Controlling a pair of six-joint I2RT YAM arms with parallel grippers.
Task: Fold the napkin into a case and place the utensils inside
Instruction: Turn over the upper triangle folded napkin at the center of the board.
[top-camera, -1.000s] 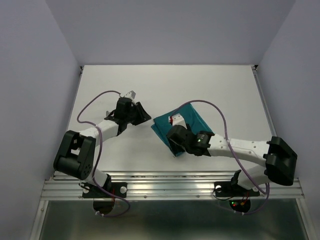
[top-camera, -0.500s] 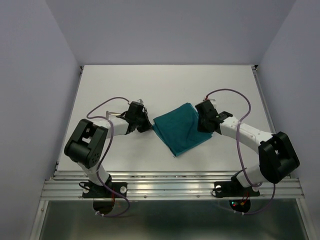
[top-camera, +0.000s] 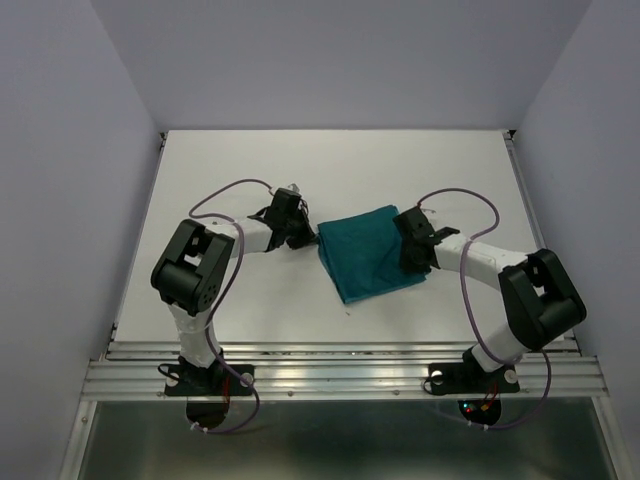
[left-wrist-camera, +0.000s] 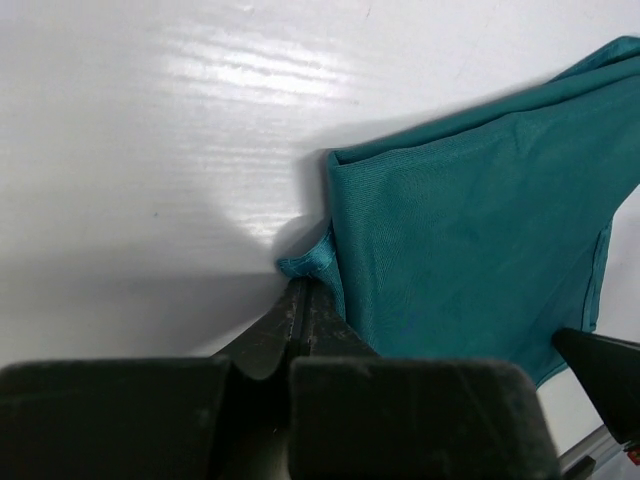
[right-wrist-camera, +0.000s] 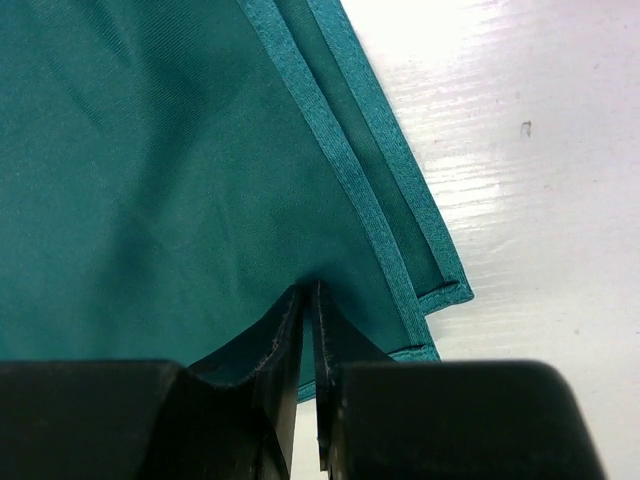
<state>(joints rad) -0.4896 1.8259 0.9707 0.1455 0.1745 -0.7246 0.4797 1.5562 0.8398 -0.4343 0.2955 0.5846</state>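
Observation:
The teal napkin (top-camera: 366, 256) lies folded in layers mid-table, a rough square. My left gripper (top-camera: 314, 238) is at its left corner. In the left wrist view the gripper (left-wrist-camera: 303, 287) is shut, with a small bunch of the napkin (left-wrist-camera: 470, 250) corner pinched at its tips. My right gripper (top-camera: 406, 250) is at the right edge. The right wrist view shows that gripper (right-wrist-camera: 311, 292) shut on a fold of the napkin (right-wrist-camera: 150, 170), beside its stacked hems (right-wrist-camera: 400, 200). The utensils and a case are out of view.
The white table (top-camera: 250, 170) is ringed by pale walls on three sides. A metal rail (top-camera: 340, 365) runs along the near edge by the arm bases. Purple cables (top-camera: 225, 190) loop above both arms.
Both arms came in to the napkin. The left gripper moved right and shut on its left corner. The right swung across the napkin to the right edge and shut there. The napkin shifted slightly.

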